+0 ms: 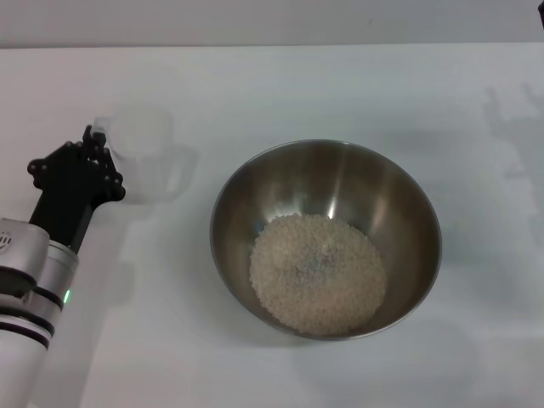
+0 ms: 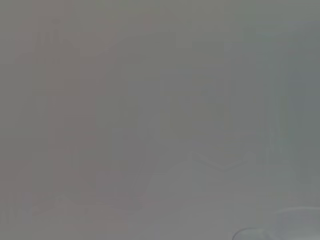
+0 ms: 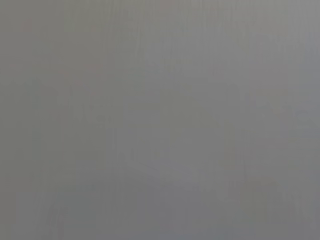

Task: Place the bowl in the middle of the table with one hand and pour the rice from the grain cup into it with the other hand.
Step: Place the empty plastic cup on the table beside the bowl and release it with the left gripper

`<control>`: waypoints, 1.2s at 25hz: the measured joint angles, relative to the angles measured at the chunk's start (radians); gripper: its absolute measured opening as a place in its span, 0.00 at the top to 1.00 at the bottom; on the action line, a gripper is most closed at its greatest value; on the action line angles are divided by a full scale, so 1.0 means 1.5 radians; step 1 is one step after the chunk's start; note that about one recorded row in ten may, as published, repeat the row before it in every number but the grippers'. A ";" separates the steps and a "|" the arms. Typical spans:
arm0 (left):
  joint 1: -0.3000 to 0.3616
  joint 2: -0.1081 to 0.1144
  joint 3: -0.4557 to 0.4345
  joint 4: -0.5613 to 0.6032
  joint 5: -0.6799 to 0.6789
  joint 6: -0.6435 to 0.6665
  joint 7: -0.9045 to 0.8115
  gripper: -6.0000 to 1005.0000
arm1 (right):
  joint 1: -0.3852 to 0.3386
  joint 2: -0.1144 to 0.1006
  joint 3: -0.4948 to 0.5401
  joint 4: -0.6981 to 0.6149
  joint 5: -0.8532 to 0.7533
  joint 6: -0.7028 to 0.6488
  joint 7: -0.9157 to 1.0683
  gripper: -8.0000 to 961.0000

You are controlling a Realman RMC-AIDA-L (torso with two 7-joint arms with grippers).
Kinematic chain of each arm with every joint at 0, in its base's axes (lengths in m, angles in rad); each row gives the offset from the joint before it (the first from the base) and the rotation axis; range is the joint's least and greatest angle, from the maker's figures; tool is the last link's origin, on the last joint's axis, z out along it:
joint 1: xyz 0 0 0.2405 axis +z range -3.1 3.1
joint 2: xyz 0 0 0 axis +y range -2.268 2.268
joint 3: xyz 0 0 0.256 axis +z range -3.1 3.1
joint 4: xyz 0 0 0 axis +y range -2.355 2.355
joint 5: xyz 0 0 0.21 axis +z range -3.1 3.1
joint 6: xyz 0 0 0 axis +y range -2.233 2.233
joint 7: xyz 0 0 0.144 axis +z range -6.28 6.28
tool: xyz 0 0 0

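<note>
The steel bowl (image 1: 326,238) stands in the middle of the white table (image 1: 280,85). The rice (image 1: 317,272) lies in a heap on its bottom. The clear grain cup (image 1: 143,151) is held upright just above the table to the left of the bowl and looks empty. My left gripper (image 1: 96,141) is at the cup's left side, with its fingers closed on the small handle. My right gripper is out of view. Both wrist views show a blank grey field, but for a clear rim at the bottom right of the left one.
Faint shadows fall on the table at the far right (image 1: 510,136). The table's far edge (image 1: 272,46) runs along the top of the head view.
</note>
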 joint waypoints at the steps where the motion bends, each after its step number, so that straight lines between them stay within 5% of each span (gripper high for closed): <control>1: 0.000 0.000 -0.005 0.000 -0.001 -0.015 -0.005 0.85 | 0.000 0.000 0.000 0.000 0.000 0.000 0.000 0.40; 30: 0.010 0.002 -0.003 0.010 0.001 -0.088 -0.034 0.82 | -0.001 0.000 0.000 0.000 -0.005 -0.001 0.000 0.40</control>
